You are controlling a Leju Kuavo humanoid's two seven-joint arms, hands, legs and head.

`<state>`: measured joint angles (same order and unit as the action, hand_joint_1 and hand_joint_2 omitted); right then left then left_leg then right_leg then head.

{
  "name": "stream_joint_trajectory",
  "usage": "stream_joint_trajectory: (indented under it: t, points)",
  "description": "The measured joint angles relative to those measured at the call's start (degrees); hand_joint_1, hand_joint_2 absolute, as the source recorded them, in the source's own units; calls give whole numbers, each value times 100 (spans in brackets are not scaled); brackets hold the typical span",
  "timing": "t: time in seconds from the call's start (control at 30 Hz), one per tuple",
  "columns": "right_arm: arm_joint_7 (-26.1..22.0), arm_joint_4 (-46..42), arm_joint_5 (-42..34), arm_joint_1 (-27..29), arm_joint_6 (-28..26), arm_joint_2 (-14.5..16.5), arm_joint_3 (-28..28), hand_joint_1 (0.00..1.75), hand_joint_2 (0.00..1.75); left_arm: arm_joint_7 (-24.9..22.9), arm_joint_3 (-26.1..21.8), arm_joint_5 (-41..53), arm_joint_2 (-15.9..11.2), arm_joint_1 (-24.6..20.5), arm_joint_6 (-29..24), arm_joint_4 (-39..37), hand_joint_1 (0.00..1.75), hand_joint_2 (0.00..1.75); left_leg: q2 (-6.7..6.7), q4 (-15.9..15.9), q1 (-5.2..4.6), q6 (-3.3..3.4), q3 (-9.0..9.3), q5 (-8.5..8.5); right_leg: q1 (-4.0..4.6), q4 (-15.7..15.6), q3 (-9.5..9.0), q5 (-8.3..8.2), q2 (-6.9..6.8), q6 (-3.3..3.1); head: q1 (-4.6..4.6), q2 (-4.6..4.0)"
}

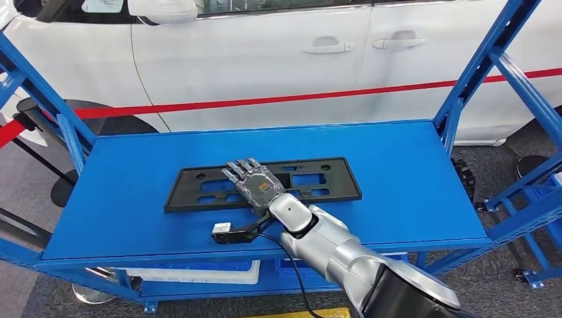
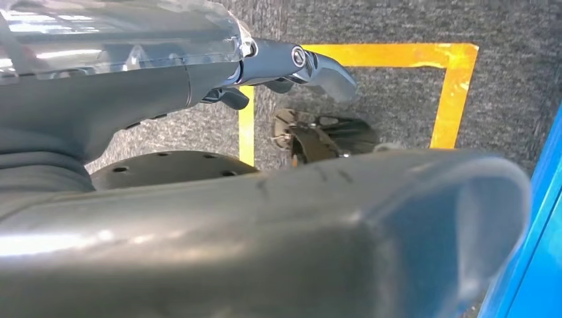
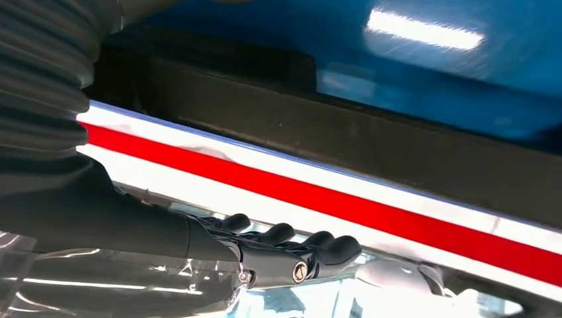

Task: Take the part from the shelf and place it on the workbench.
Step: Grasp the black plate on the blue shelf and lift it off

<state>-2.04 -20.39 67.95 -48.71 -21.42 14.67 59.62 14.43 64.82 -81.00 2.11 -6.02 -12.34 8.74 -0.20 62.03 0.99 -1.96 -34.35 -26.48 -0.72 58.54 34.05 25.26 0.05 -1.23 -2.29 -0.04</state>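
The part (image 1: 331, 182) is a flat black rectangular frame with cut-outs, lying in the middle of the blue shelf top (image 1: 411, 172). My right hand (image 1: 252, 182) reaches in from the lower right and lies flat over the part's middle, fingers stretched out and holding nothing. Whether the palm touches the part I cannot tell. In the right wrist view the dark fingers (image 3: 291, 252) are extended beside the part's black edge (image 3: 331, 132). My left hand (image 2: 265, 73) hangs over the grey floor with its thumb out and nothing in it.
Blue slanted uprights (image 1: 477, 73) frame both ends of the shelf. A white car (image 1: 265, 53) and a red barrier tape (image 1: 265, 101) stand behind it. A white bin (image 1: 199, 271) sits on the lower level. Yellow floor tape (image 2: 457, 86) marks the carpet.
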Motion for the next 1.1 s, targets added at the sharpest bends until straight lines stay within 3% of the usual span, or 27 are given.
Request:
stream_joint_trajectory:
  t: [0.03,0.07,0.1,0.2,0.27,0.33,0.37,0.4,0.43,0.5,0.57,0.67,0.73,0.83,0.87,0.9,0.93,1.03,1.1]
  points:
    - [15,17,-4,-18,8,-7,-6,127,175,-5,-2,-10,-3,-4,-10,0,0,0,-1,-281,-11,36,140,76,7,2,1,-2,4,30,1,0]
    - [30,36,-10,-31,14,-14,-11,155,175,-9,-3,-21,-4,-8,-22,0,0,0,-4,-417,-26,76,202,90,12,-1,4,-7,8,65,2,0]
    - [38,56,-18,-38,20,-22,-17,164,175,-10,-5,-32,-4,-8,-37,0,0,0,-10,-438,-45,120,205,82,14,-11,6,-19,11,105,4,0]
    - [19,111,-47,-40,30,-43,-27,164,175,-5,-20,-55,-7,-5,-73,0,0,0,-6,-505,-27,252,210,158,5,68,45,45,9,206,9,0]
    - [-14,144,-58,-38,29,-57,-32,158,175,1,-34,-57,-8,-9,-78,0,0,0,4,-541,-22,314,202,198,-2,576,281,358,7,235,15,0]
    - [-36,177,-61,-24,28,-71,-32,152,175,3,-41,-57,-8,-5,-78,0,0,0,4,-537,-40,337,176,205,-2,1345,656,703,6,248,17,0]
    - [-41,193,-61,-15,24,-77,-32,150,175,8,-43,-59,-8,0,-77,0,0,0,1,-532,-46,339,169,205,-2,1587,781,757,5,251,17,0]
    - [-44,206,-61,-8,17,-81,-33,148,175,19,-44,-63,-8,3,-76,0,0,0,-4,-523,-51,338,165,202,-2,1627,808,700,5,247,17,0]
    - [-49,214,-62,-8,8,-84,-36,146,175,35,-45,-70,-8,3,-74,0,0,0,-12,-511,-53,334,167,195,-2,1441,722,543,4,235,18,0]
    - [-73,220,-73,-22,-11,-84,-51,145,175,92,-50,-96,-8,-1,-67,0,0,0,-28,-474,-63,309,172,164,6,648,333,150,5,184,17,0]
    - [-114,222,-89,-38,-22,-80,-73,145,175,140,-56,-119,-11,-5,-58,0,0,0,-39,-431,-80,262,152,131,26,107,87,-14,9,137,15,0]
    - [-149,222,-96,-52,-30,-73,-104,145,175,162,-70,-125,-21,-4,-53,0,0,0,-38,-424,-71,169,135,114,40,12,68,-18,13,71,15,0]
    - [-145,222,-96,-63,-26,-64,-119,146,175,167,-78,-125,-32,-6,-52,0,0,0,-28,-220,-58,104,58,-40,11,-36,34,-42,0,7,11,0]
    - [-146,232,-96,-59,-22,-58,-122,150,175,177,-85,-128,-44,-2,-51,0,0,0,-16,800,-22,20,-419,-537,-7,-54,22,-48,-17,-33,5,0]
    - [-152,238,-99,-56,-22,-58,-122,152,175,192,-86,-132,-46,3,-51,0,0,0,-15,1094,-10,0,-571,-618,-6,-52,24,-47,-17,-32,5,0]
    - [-162,245,-107,-56,-25,-58,-123,152,175,218,-88,-141,-50,7,-51,0,0,0,-14,1196,-1,-13,-633,-588,-6,-49,24,-45,-14,-30,5,0]
    - [-183,250,-121,-58,-30,-58,-127,153,175,258,-94,-155,-56,9,-51,0,0,0,-13,1069,7,-18,-584,-451,-7,-46,19,-41,-10,-24,4,-1]
    - [-264,257,-170,-79,-44,-57,-145,153,175,392,-135,-207,-90,-2,-39,0,0,0,-4,-67,12,16,-57,92,1,-19,10,-17,5,22,6,-1]
    - [-290,262,-186,-97,-45,-56,-157,156,175,451,-161,-235,-107,-14,-21,0,0,0,-8,-409,-13,84,91,163,16,-10,29,-18,16,82,11,0]
